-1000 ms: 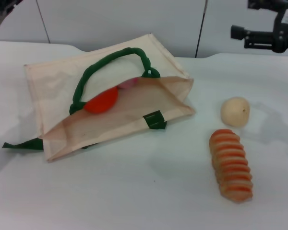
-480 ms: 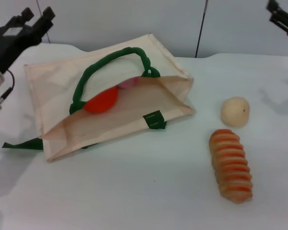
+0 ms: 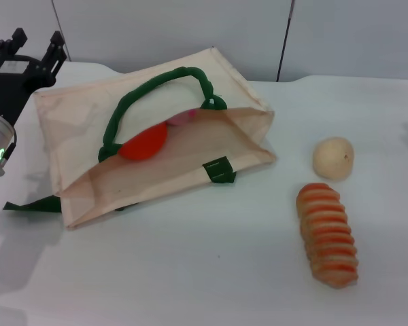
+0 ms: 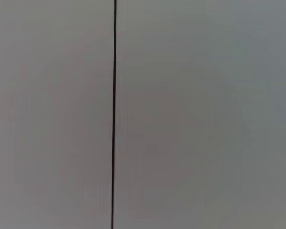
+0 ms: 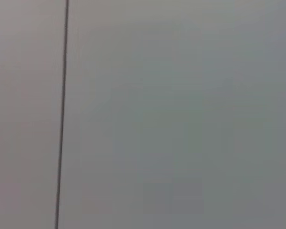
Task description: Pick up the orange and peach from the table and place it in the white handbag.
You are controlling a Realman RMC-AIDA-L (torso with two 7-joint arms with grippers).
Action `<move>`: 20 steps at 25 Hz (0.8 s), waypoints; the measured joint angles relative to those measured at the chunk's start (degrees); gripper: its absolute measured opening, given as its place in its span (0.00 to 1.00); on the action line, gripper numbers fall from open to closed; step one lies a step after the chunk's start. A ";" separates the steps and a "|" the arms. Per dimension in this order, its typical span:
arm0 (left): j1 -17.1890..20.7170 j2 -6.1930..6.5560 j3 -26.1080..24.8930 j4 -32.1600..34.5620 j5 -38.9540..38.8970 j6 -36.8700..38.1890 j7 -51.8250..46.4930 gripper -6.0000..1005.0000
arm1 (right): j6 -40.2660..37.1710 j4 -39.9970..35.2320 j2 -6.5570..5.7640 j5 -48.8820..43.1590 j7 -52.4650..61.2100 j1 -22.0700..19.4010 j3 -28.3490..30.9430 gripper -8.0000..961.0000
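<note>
You have a white handbag [image 3: 156, 173] of thin matt cream cloth, opaque, its inside showing through the open mouth, with dark green woven strap handles [image 3: 156, 85]. The orange [image 3: 144, 144] inside looks smooth, with a dull sheen. The bread loaf [image 3: 328, 233] is ridged, probably moulded plastic, and the pale beige round fruit [image 3: 333, 157] is matt. The table [image 3: 190, 272] is smooth, matt white. The left gripper [image 3: 26, 51] looks like matt black plastic.

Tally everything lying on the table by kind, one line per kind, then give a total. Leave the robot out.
Bags: 1, the white handbag.
Round fruits: 3, the orange and the peach inside the bag, and a pale beige fruit on the table.
Bread loaves: 1, the ridged loaf.
Total: 5.
</note>
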 joint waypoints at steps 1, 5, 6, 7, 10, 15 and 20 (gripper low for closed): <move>0.01 -0.01 0.00 -0.15 -0.04 -0.25 0.11 0.69 | 0.02 0.11 0.00 0.01 0.00 -0.06 0.15 0.92; 0.26 -0.03 0.00 -0.42 -0.16 -1.54 0.10 0.69 | 0.06 0.56 0.01 0.06 0.10 -0.36 0.86 0.92; 0.41 -0.04 0.00 -0.42 -0.26 -1.95 0.04 0.69 | 0.06 0.78 0.01 0.06 0.14 -0.40 0.95 0.92; 0.59 -0.04 0.00 -0.43 -0.41 -2.40 -0.01 0.69 | 0.04 0.94 0.01 0.07 0.17 -0.44 0.96 0.92; 0.78 -0.06 0.00 -0.46 -0.80 -3.62 -0.15 0.69 | -0.19 1.18 0.01 0.10 0.19 -0.51 1.04 0.92; 1.05 -0.10 0.00 -0.50 -0.84 -4.47 -0.26 0.69 | 0.05 1.32 0.01 0.20 0.18 -0.89 1.63 0.92; 1.22 -0.10 0.00 -0.50 -0.93 -6.12 -0.37 0.69 | 0.06 1.46 0.01 0.21 0.20 -1.14 1.70 0.92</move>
